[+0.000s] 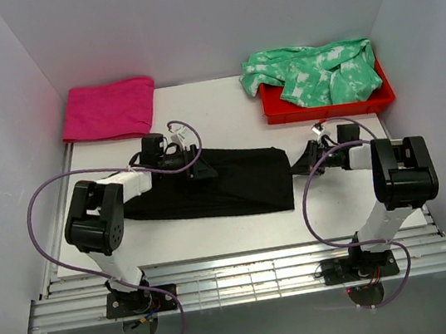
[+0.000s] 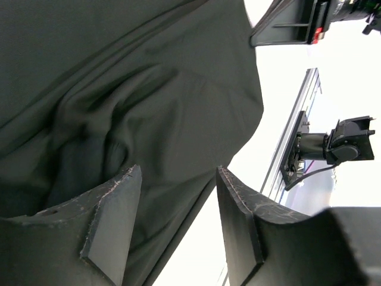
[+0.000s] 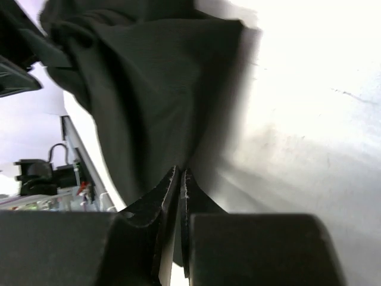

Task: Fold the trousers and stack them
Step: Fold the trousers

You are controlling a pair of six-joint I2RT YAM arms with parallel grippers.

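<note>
The black trousers (image 1: 234,184) lie folded in a long band across the middle of the white table. My left gripper (image 1: 205,168) hovers over their far edge near the middle. In the left wrist view its jaws (image 2: 178,179) stand wide apart with nothing between them, just above the wrinkled black fabric (image 2: 119,89). My right gripper (image 1: 296,163) is at the trousers' right end. In the right wrist view its jaws (image 3: 180,174) are pressed together on the edge of the fabric (image 3: 149,77), which is lifted slightly and casts a shadow on the table.
A folded magenta-pink cloth (image 1: 109,108) lies at the back left. A red tray (image 1: 327,108) at the back right holds a green-and-white tie-dye garment (image 1: 314,72). White walls enclose three sides. A metal rail (image 1: 239,274) runs along the near edge.
</note>
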